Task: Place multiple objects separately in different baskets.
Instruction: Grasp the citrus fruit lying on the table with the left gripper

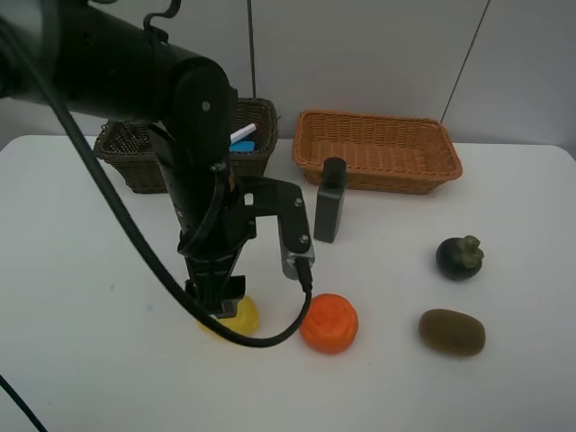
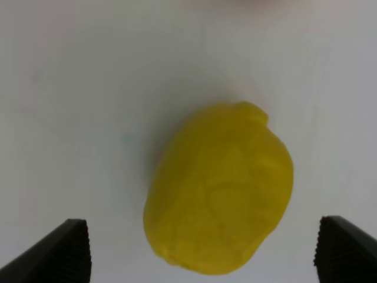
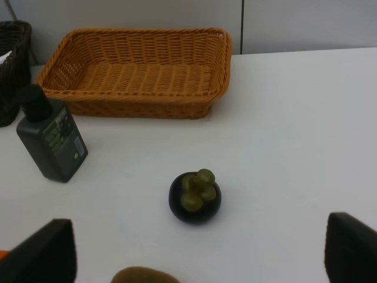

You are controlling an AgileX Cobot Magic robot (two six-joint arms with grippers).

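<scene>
In the left wrist view the yellow lemon (image 2: pixel 221 188) lies on the white table between the fingertips (image 2: pixel 59 250) of my open left gripper (image 2: pixel 200 253), with a gap on each side. From above, the left gripper (image 1: pixel 220 304) hangs right over the lemon (image 1: pixel 241 317). The orange (image 1: pixel 328 322) sits just right of it. My right gripper (image 3: pixel 197 253) is open and empty, with the dark mangosteen (image 3: pixel 195 197) ahead of it and the brown kiwi (image 3: pixel 144 276) at the frame's edge. The dark rectangular bottle (image 1: pixel 329 202) stands in front of the light basket (image 1: pixel 378 148).
The dark brown basket (image 1: pixel 135 153) at the back left holds a white marker (image 1: pixel 243 133) and a blue item. The mangosteen (image 1: pixel 459 256) and kiwi (image 1: pixel 452 331) lie at the right. My left arm hides part of the dark basket.
</scene>
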